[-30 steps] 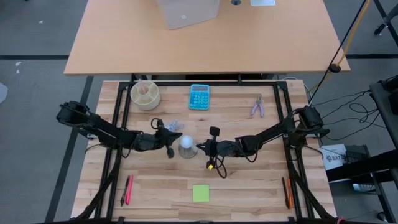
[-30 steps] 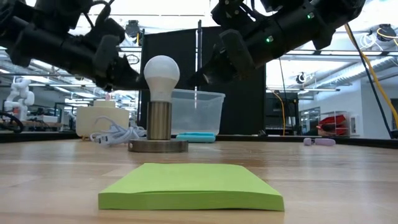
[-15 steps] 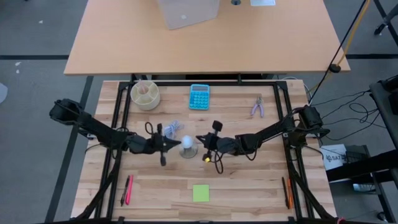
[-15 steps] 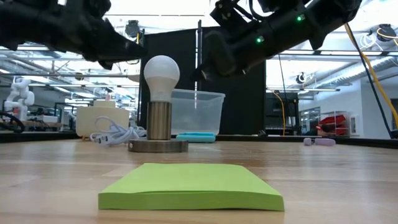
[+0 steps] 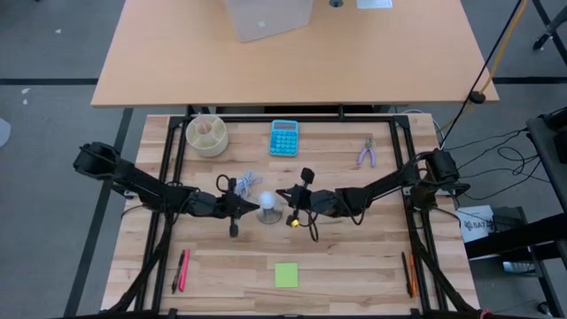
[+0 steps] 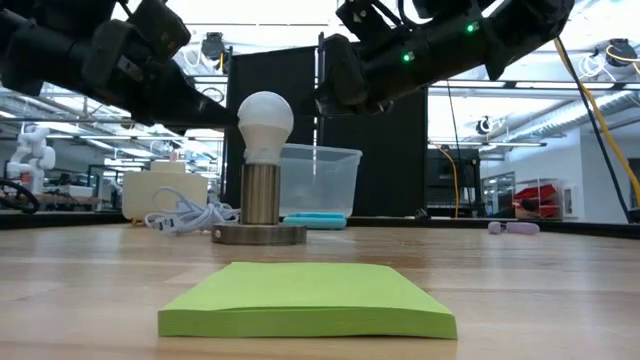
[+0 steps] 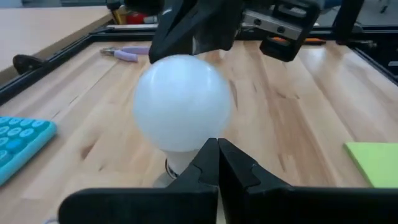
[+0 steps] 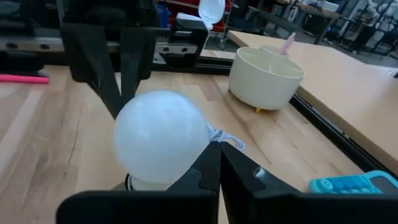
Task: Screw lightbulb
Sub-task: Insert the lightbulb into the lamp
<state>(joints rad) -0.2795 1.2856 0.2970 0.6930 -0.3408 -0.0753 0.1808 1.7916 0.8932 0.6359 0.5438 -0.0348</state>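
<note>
Pale wooden surface (image 5: 354, 257), two dark arms meeting over a white bulb.

Mid-surface, seated upright in a grey metal socket (image 6: 260, 205) on a round base: the lightbulb (image 6: 264, 122), globe up. Left claw (image 7: 217, 163) just beside the globe on one side, fingers pressed together, pinching nothing. Right claw (image 8: 219, 163) just beside it on the opposite side, fingers likewise pressed together and empty. Probably the stage of twisting the bulb home, or checking it. To do it well: spread one claw first, centre it on the widest part of the globe, grip gently, turn about the socket's upright axis, avoid sideways shove on the base.
</note>
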